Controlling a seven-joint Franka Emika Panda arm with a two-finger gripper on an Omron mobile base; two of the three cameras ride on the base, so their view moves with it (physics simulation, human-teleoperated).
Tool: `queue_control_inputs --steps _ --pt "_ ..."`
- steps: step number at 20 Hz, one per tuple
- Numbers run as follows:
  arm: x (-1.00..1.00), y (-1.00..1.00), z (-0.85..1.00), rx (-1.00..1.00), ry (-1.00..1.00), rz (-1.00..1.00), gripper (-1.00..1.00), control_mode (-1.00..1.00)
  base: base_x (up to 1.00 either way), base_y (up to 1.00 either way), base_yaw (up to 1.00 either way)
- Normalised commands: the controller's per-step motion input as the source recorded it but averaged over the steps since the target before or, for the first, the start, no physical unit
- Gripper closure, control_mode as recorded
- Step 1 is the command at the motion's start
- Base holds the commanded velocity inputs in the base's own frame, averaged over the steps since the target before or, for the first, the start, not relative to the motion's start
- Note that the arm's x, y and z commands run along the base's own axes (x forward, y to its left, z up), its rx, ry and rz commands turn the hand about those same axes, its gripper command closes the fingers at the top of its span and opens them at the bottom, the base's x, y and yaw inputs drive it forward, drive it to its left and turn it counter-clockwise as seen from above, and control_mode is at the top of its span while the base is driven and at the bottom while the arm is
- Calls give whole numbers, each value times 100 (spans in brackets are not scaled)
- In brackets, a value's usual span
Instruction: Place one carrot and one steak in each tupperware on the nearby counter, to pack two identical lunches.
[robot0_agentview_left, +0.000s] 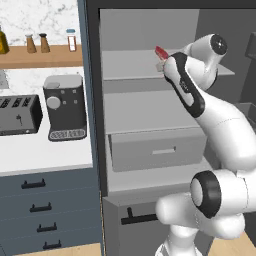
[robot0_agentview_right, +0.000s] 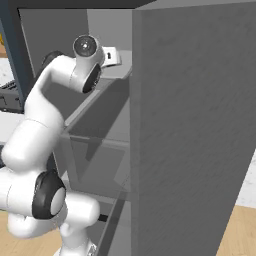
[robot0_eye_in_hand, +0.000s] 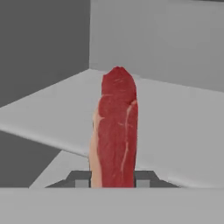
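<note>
Red flat marbled steak (robot0_eye_in_hand: 116, 131) clamped in tool (robot0_eye_in_hand: 113, 179), centre of hand frame, above grey fridge shelf (robot0_eye_in_hand: 183, 131); likely one pickup done, packing trays pending.

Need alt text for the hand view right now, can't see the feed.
A red steak stands between the gripper's two dark fingertips, clamped at its lower end. Behind it lies a bare grey shelf with grey walls beyond.

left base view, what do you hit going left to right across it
toaster → coffee machine → dark cabinet edge → grey drawer → steak, held at the tool over the upper grey shelf → white arm
</note>
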Motion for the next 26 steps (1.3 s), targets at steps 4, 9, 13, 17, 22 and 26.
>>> queue_control_inputs --steps 4,9,13,17,22,26 --pt "-100 14 41 3 -3 -15 100 -100 0 0 0" --pt "-100 13 31 8 0 -7 100 -100 0 0 0" --pt "-100 1 12 4 2 -1 100 -100 0 0 0" --pt "-100 6 2 0 3 0 100 -100 0 0 0" --pt "-100 3 1 0 6 0 100 -100 0 0 0" --pt "-100 0 0 2 7 -2 100 -100 0 0 0"
